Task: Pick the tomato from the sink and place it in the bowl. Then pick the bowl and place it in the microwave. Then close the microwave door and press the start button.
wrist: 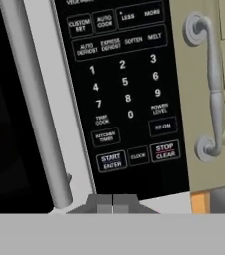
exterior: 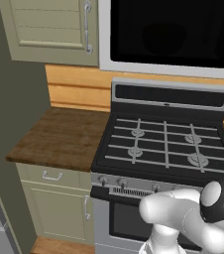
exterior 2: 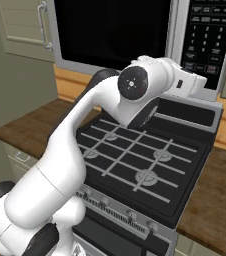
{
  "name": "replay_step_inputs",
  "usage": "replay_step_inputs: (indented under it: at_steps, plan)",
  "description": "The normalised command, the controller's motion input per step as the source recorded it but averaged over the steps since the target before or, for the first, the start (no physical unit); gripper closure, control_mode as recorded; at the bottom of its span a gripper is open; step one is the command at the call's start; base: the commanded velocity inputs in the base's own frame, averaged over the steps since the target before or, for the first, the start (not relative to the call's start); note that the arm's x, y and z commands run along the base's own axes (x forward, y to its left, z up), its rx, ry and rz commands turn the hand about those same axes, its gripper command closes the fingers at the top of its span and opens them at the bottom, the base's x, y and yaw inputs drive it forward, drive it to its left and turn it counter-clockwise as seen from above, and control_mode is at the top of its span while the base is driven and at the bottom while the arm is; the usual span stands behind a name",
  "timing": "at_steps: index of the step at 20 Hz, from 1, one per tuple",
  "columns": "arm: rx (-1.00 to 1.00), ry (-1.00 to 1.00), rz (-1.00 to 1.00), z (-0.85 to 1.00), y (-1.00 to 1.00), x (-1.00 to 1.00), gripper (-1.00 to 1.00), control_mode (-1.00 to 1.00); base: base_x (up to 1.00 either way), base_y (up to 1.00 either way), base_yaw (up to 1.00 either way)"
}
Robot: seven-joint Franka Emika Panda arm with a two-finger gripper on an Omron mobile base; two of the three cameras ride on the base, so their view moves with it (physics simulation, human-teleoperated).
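Silver-grey over-range microwave [exterior 2: 135, 35] hangs directly above the black-topped gas stove [exterior: 166, 146], its wide closed door with the big black window [exterior: 171, 32] left of the dark button panel [wrist: 122, 94], and the long vertical grey bar handle [wrist: 32, 104] stands between window and panel. Brown wood-grain tabletop [exterior: 57, 139] runs left of the stove and continues on its right, with a pale green cabinet door [exterior: 49, 27] above it left of the microwave and another pale green cabinet door with a curved metal handle [wrist: 211, 84] just right of the panel. The robot's hand [wrist: 112, 204], fingers together, sits just below the panel's bottom row, close under the start button [wrist: 111, 161], which lies left of the clock and stop buttons.
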Motion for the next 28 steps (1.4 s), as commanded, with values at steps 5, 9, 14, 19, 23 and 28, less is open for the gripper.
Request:
replay_step_inputs:
  at_steps: [5, 9, 14, 19, 23, 28]
  plan:
    - [0.00, 0.00, 0.00, 0.00, -0.06, 0.37, 1.00, -1.00, 0.00, 0.00, 0.00]
    - [0.00, 0.00, 0.02, 0.00, -0.13, 0.31, 1.00, -1.00, 0.00, 0.00, 0.00]
    - [0.00, 0.00, 0.08, 0.00, -0.19, 0.14, 1.00, -1.00, 0.00, 0.00, 0.00]
    - [0.03, 0.00, 0.11, 0.00, -0.17, 0.09, 1.00, -1.00, 0.00, 0.00, 0.00]
    - [0.04, 0.00, 0.12, -0.03, -0.19, 0.28, 1.00, -1.00, 0.00, 0.00, 0.00]
    - [0.01, 0.00, 0.07, -0.02, -0.06, 0.33, 1.00, -1.00, 0.00, 0.00, 0.00]
